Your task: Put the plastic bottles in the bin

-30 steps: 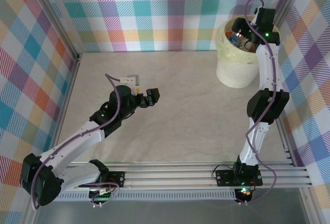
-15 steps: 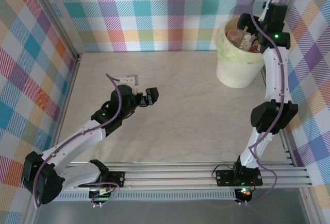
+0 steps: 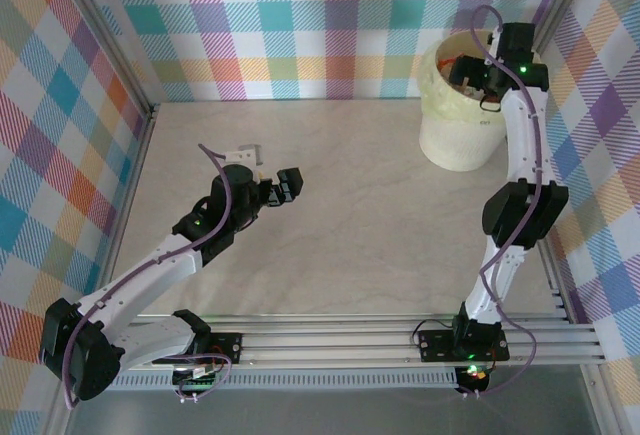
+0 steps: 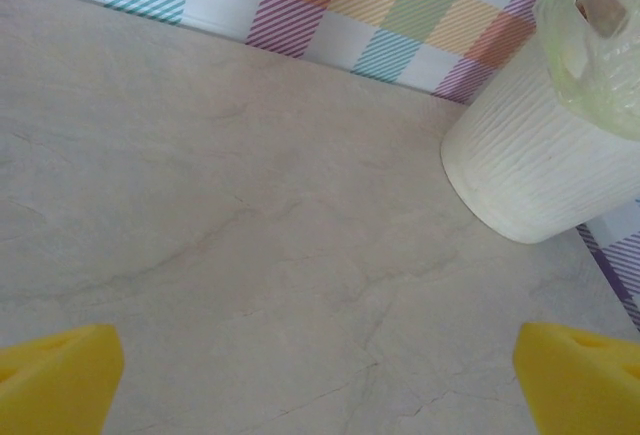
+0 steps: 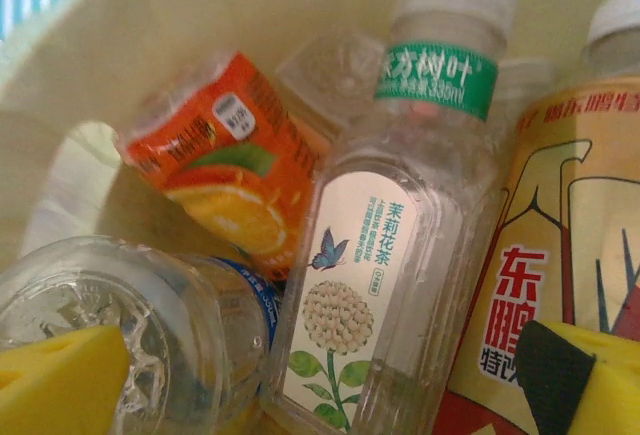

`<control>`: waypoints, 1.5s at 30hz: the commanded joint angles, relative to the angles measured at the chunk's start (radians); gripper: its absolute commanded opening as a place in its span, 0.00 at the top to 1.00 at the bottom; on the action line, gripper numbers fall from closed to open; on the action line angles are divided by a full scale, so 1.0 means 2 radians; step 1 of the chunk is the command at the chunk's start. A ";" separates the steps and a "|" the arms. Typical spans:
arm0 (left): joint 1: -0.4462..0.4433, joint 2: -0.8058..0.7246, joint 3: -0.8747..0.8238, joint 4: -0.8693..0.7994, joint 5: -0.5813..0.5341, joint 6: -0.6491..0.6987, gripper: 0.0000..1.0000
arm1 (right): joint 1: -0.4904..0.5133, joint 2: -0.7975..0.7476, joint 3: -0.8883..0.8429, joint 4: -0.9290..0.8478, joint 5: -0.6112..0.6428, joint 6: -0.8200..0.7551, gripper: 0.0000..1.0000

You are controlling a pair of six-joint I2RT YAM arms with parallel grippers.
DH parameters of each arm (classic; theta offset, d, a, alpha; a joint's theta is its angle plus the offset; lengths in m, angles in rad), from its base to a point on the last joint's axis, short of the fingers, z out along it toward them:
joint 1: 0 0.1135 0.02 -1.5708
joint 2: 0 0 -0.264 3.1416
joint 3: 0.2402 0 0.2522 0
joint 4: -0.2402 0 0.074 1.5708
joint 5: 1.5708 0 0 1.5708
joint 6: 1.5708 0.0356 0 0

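The bin (image 3: pixel 458 140) is a pale cream bucket at the back right of the table. My right gripper (image 3: pixel 476 77) hangs over its mouth, open. The right wrist view looks down into the bin (image 5: pixel 200 5) at several plastic bottles. They include a clear one with a flower label and green neck band (image 5: pixel 380 285), an orange-labelled one (image 5: pixel 230 170), a clear one with a blue label (image 5: pixel 150 325) and a yellow-and-red-labelled one (image 5: pixel 570 235). The right gripper (image 5: pixel 320 395) holds none of them between its yellow fingertips (image 5: pixel 60 380). My left gripper (image 3: pixel 285 187) is open over bare table, with nothing in it.
The left wrist view shows the marbled tabletop (image 4: pixel 250 235), the bin (image 4: pixel 530 165) at the upper right, and the left gripper (image 4: pixel 320 395) wide open. Checked walls (image 3: pixel 300 15) enclose the table on three sides. The bin stands close to the right wall.
The right wrist rose and swung right above the bin, then came back down over its mouth. The left gripper drifted slightly left and away from the bases.
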 commanded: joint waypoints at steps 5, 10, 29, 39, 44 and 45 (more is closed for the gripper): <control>0.009 -0.006 0.006 -0.013 -0.019 -0.007 0.00 | 0.004 -0.010 0.028 -0.030 0.020 -0.018 0.00; 0.014 -0.018 0.008 -0.036 -0.053 -0.003 0.00 | 0.003 -0.050 0.030 -0.019 -0.004 -0.010 0.00; 0.119 -0.049 -0.026 -0.151 -0.382 0.060 0.00 | 0.004 -0.504 -0.645 0.362 -0.039 0.067 0.00; 0.178 -0.012 -0.150 0.063 -0.315 0.135 0.00 | 0.003 -0.463 -0.818 0.416 0.011 0.100 0.00; 0.207 0.045 -0.186 0.156 -0.226 0.125 0.00 | 0.004 -0.391 -0.870 0.523 -0.025 0.072 0.00; 0.207 0.059 -0.191 0.177 -0.217 0.126 0.00 | 0.004 -0.381 -0.874 0.539 -0.034 0.067 0.00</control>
